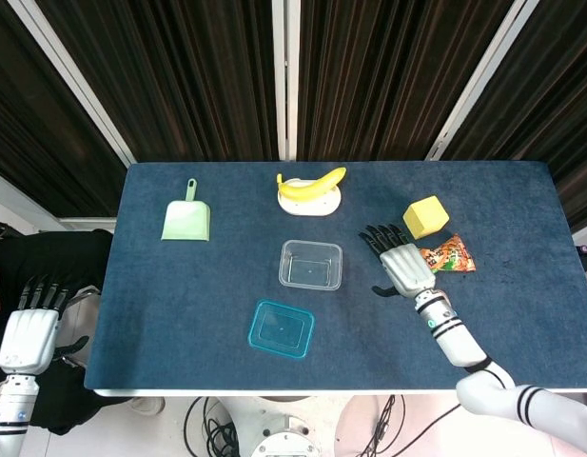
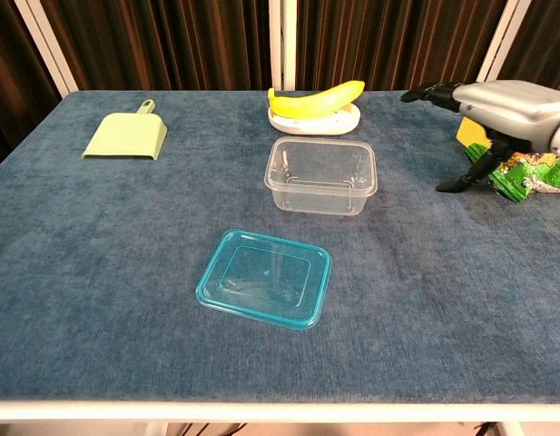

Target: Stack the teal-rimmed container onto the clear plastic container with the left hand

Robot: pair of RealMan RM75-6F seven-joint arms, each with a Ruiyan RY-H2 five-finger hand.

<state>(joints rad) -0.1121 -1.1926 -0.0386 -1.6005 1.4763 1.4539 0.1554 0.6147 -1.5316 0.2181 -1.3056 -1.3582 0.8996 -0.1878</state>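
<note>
The teal-rimmed container lies flat on the worktop just in front of the clear plastic container. It looks light, thin and slippery; pinching its rim seems best. The left robot hand hangs off the worktop's edge, empty, fingers extended; the right robot hand hovers spread, empty.

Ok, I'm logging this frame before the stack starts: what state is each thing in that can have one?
teal-rimmed container: flat on the table, untouched, not stacked
clear plastic container: upright, empty, nothing on it
left hand: off the table's edge, holding nothing
right hand: above the table, fingers spread, holding nothing
banana: resting on a white dish
snack packet: lying flat, partly hidden by the right hand
</note>
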